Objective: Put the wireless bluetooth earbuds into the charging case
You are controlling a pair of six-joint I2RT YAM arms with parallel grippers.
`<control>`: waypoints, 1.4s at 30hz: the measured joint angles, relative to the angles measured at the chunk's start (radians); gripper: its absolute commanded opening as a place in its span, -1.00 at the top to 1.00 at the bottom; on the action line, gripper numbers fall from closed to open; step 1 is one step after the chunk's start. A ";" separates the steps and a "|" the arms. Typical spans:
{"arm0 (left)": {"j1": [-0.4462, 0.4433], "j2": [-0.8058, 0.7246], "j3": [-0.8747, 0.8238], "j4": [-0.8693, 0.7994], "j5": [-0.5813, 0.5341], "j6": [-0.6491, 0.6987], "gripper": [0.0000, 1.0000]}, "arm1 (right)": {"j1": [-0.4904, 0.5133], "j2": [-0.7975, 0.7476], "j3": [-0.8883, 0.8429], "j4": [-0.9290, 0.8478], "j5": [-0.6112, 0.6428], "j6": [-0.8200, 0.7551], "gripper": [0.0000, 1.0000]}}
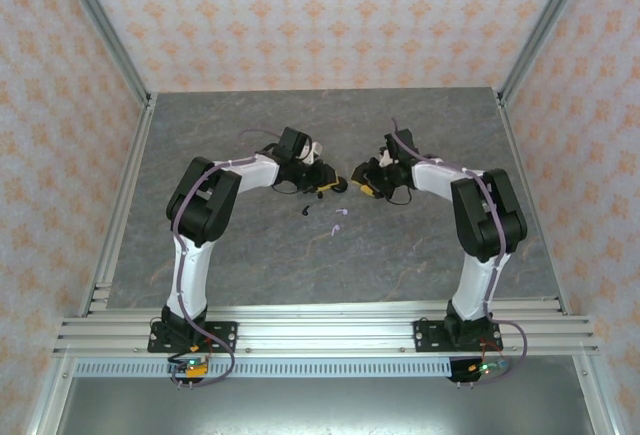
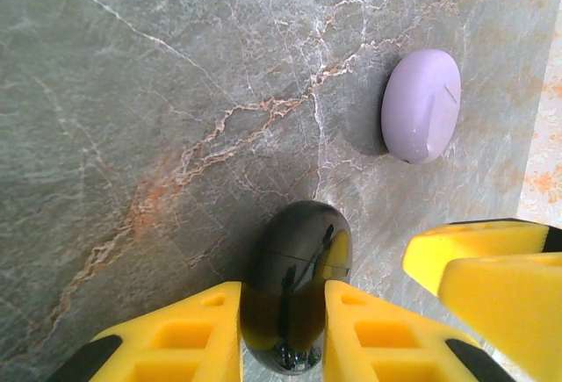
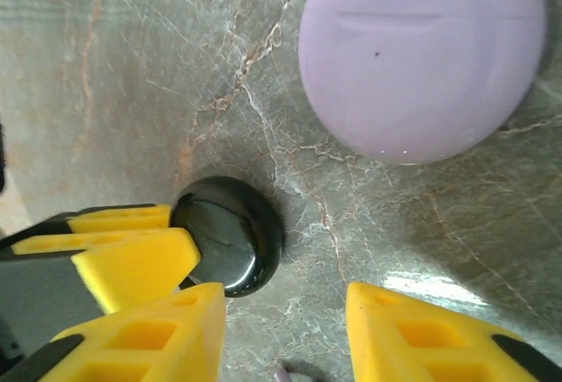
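Item: black case, clamped between left gripper fingers. Right gripper: fingers apart, empty, just beside. Advised: hold clamp steady, open case gently; earbuds lie nearer.

One black case, one lilac case, four visible earbuds.

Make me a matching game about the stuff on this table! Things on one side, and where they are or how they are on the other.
Things:
1. black case
2. lilac case
3. lilac earbuds
4. right gripper

Places or states:
A. open
B. tiny, lying loose on the table
C. clamped in the left gripper
D. closed, lying by itself

Pairs: 1-C, 2-D, 3-B, 4-A
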 measured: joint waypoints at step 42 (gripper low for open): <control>-0.007 -0.006 -0.041 0.089 0.025 -0.048 0.36 | -0.006 0.145 0.044 0.135 -0.140 0.057 0.60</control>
